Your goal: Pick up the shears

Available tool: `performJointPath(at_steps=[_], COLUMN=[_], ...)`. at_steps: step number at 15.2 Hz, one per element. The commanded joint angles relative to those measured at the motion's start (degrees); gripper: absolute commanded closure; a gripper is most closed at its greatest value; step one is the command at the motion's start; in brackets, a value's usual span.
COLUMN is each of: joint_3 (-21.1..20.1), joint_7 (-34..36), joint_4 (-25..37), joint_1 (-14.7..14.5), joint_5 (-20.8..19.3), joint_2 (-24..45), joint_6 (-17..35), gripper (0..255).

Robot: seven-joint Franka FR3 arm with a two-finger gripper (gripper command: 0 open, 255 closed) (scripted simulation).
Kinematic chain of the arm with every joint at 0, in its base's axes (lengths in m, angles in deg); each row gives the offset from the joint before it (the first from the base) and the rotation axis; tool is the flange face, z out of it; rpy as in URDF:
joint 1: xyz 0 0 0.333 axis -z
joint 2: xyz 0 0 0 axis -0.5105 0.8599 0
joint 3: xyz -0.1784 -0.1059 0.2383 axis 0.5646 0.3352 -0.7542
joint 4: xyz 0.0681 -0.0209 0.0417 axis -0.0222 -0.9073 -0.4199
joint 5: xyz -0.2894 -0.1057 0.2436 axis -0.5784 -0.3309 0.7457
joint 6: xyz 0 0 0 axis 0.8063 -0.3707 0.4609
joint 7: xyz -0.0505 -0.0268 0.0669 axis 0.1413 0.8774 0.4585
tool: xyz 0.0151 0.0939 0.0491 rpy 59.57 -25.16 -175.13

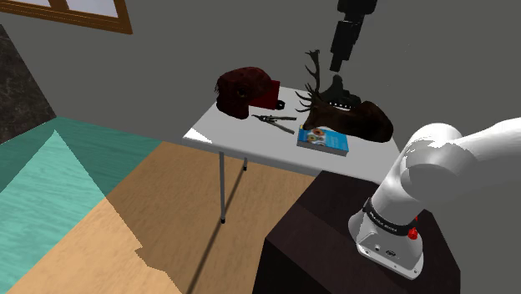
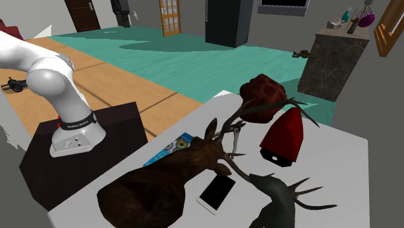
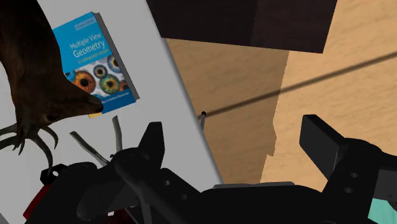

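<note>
The shears are a thin grey pair lying on the white table, between a dark red cap and a blue book. In the second exterior view the shears lie partly behind the deer's antlers. My black gripper hangs above the brown deer figure, to the shoulder view's right of the shears and well above them. In the wrist view the fingers stand wide apart with nothing between them, gripper open. Grey parts of the shears show beside one finger, near the table edge.
A dark red cap sits at the table's far end. A blue geometry book lies near the deer's antlers. A white phone lies by the deer. The dark stand is beside the table, over wooden floor.
</note>
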Motion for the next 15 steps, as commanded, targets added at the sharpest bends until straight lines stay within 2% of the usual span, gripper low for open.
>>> performJointPath(at_steps=[1,8,15], joint_3=[0.0,4.72,9.25], joint_7=[0.0,-3.39,-6.83], joint_4=[0.0,-4.05,-4.37], joint_1=[0.0,1.69,3.13], joint_5=[0.0,-2.25,-3.29], joint_2=[0.0,8.04,19.31], joint_6=[0.0,11.9,23.29], gripper=[0,0,0])
